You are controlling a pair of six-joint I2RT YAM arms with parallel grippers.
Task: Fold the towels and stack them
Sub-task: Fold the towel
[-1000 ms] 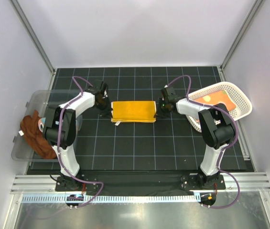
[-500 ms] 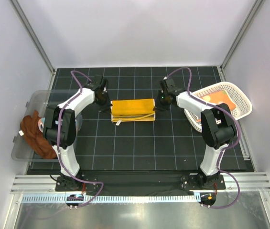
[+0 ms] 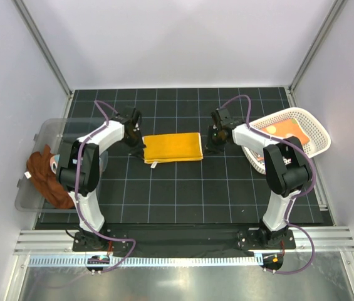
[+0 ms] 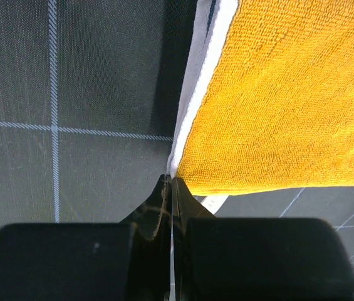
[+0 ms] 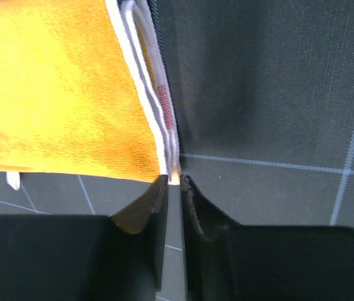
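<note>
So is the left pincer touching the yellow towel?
Touching. The left wrist view shows the left pincer shut on the yellow towel, with its white-edged corner pinched between the tips.

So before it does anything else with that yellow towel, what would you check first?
1. Yellow-orange towel folded, lying flat on the table: ok.
2. Its edges line up into a neat rectangle: ok.
3. Left fingers off the towel: cannot tell, they are closed right at its corner.
4. Right fingers off the towel: cannot tell, slightly parted with the corner at their tips.
5. Another towel ready: ok, an orange towel sits in the basket.
</note>
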